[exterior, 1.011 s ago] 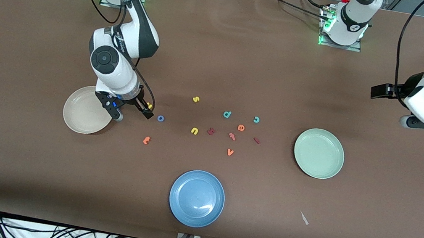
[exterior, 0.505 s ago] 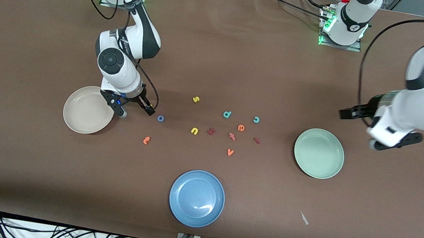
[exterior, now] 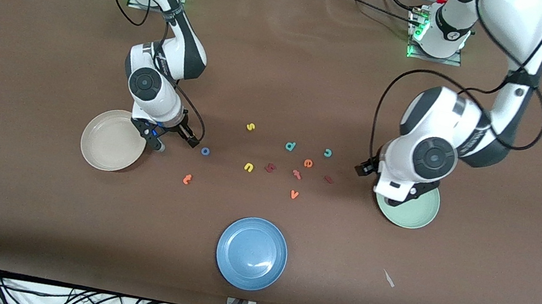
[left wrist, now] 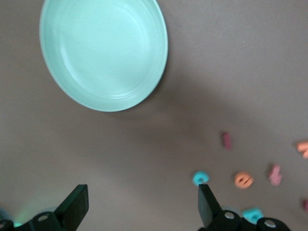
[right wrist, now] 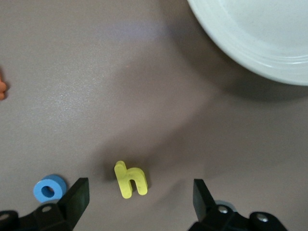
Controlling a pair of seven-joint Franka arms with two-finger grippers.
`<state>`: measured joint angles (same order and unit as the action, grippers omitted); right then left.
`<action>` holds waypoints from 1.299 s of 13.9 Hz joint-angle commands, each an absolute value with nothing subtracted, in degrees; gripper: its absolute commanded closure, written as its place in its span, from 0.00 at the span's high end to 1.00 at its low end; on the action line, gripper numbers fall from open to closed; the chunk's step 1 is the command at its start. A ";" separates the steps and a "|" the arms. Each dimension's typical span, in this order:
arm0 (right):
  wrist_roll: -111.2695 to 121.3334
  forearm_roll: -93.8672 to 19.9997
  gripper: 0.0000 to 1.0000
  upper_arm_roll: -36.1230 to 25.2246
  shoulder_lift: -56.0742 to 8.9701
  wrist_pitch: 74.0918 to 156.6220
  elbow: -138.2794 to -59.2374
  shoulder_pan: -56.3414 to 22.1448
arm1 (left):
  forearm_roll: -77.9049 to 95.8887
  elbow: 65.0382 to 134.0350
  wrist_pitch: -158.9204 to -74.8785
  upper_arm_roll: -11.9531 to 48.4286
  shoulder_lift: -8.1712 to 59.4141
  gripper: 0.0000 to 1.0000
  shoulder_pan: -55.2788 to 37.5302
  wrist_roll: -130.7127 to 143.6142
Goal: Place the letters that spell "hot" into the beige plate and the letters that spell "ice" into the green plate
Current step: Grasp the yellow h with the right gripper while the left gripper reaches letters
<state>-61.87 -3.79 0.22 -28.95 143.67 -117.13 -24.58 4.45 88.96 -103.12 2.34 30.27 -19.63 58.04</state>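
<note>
Right gripper held open low over the counter, yellow h lying between its fingers, blue o just beside, beige plate near, left gripper spread open above bare counter between green plate and teal c

Beige plate: round, shallow, empty, flat on the worktop toward the right arm's end. Yellow "h" lies flat just beside it; blue ring "o" close by the "h"; orange "t" nearer the front camera than the "o".

Green plate: pale mint, empty, toward the left arm's end. Teal "c", orange "e" and dark red "i" lie flat, clustered mid-worktop.
</note>
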 commanded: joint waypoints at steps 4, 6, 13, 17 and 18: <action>-60.73 -4.39 0.84 0.97 -30.85 145.72 -116.28 -24.08 | 5.01 86.84 -105.29 1.76 32.96 1.00 -20.57 62.49; -60.73 -4.39 0.72 1.40 -30.94 145.72 -115.93 -24.08 | 5.10 86.75 -105.29 1.76 32.87 1.00 -20.48 63.63; -60.73 -4.48 0.30 1.76 -31.46 145.81 -115.49 -23.91 | 5.18 86.75 -105.38 1.67 33.13 1.00 -20.21 63.63; -61.00 -5.96 0.16 1.67 -31.73 145.37 -114.00 -23.91 | 4.93 86.75 -109.41 1.67 35.68 1.00 -20.83 66.26; -60.74 -7.28 0.13 1.76 -31.55 144.41 -112.52 -24.08 | 4.66 86.66 -110.38 1.67 36.12 1.00 -21.00 66.36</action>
<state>-61.83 -4.83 1.03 -30.53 145.49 -115.68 -24.56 4.45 88.01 -108.85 2.11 34.29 -20.21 64.87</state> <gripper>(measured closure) 0.740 0.000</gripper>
